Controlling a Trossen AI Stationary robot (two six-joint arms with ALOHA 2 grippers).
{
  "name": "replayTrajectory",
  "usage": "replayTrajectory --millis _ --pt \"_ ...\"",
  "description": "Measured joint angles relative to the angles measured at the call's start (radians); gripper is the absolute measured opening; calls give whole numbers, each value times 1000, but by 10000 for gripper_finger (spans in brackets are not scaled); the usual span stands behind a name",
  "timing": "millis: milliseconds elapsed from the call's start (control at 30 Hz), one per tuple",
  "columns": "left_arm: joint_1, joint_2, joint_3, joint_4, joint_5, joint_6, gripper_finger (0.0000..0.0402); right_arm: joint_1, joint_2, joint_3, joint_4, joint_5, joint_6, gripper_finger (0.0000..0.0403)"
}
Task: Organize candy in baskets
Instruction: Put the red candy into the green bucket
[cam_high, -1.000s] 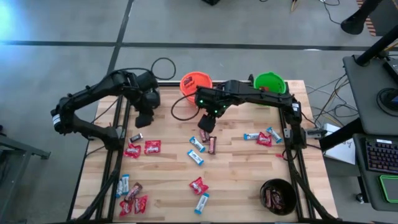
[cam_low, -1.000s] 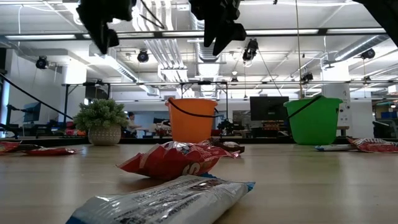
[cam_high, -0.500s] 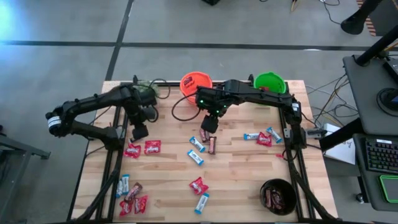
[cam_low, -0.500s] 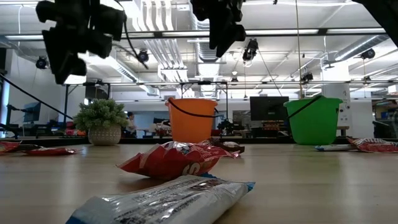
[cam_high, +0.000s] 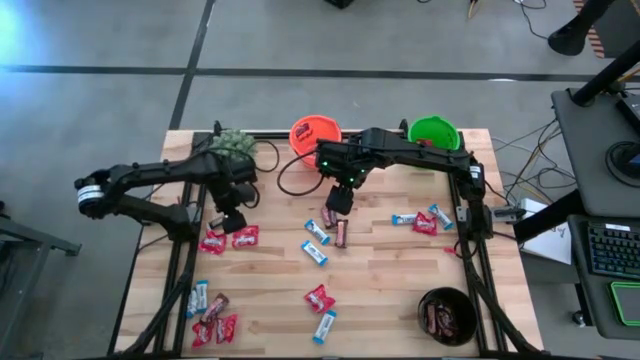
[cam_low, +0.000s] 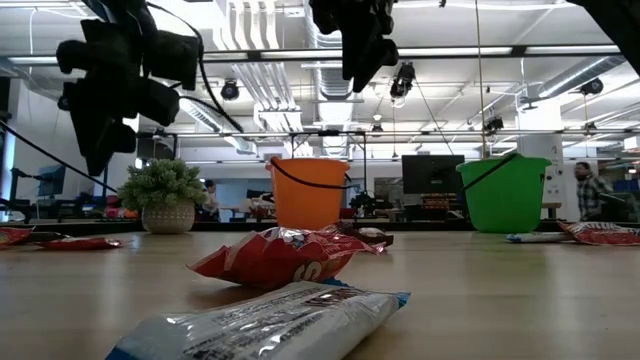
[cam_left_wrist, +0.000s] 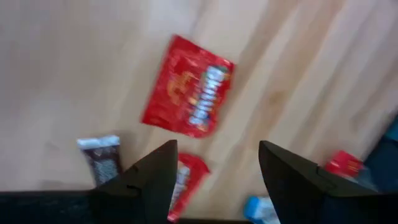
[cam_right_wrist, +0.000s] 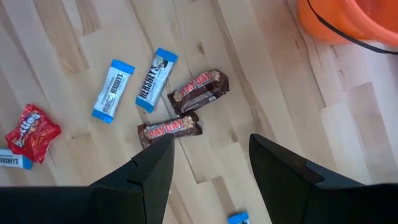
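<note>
Candy lies scattered over the bench (cam_high: 400, 290); the orange basket (cam_high: 314, 133) and green basket (cam_high: 434, 132) stand at its far edge, the black basket (cam_high: 446, 315) near its front right corner. The left gripper (cam_high: 231, 220) has moved toward the red candy (cam_high: 245, 236) near the left edge, jaws open and empty. The right gripper (cam_high: 339, 200) hovers above two brown bars (cam_right_wrist: 198, 93), jaws open, holding nothing.

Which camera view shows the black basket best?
The high view: the black basket sits at the table's near right corner, and dark brown candy shows inside it. The low view and both wrist views do not show it.
</note>
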Motion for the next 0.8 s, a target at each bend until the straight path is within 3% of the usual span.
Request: replayTrajectory --millis 433,800 --pt "-108 1 -107 137 -33 3 212 0 -16 0 -79 0 0 199" --pt "-144 27 -162 203 -65 -34 212 -1 -147 0 -101 -2 101 199"
